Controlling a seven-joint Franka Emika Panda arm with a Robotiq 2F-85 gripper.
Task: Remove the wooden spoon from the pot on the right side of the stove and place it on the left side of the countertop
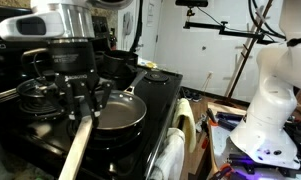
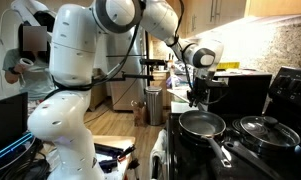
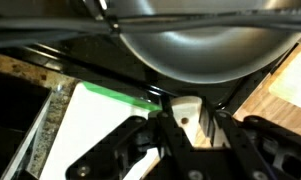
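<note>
Pale wooden spoon (image 1: 76, 150) is clear of the pot (image 1: 115, 66), pinched between the fingers of the gripper (image 1: 83, 108), hanging beside the frying pan (image 1: 122, 112) above the stove (image 1: 158, 100). Step in hand: transfer. Next move, as judged: carry it over the countertop (image 3: 20, 68), lower, release.

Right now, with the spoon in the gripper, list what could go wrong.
1. The gripper holds the wooden spoon near one end, so the long free length could pivot or slip.
2. The spoon hangs close to the frying pan, and a sideways swing could knock its rim.
</note>
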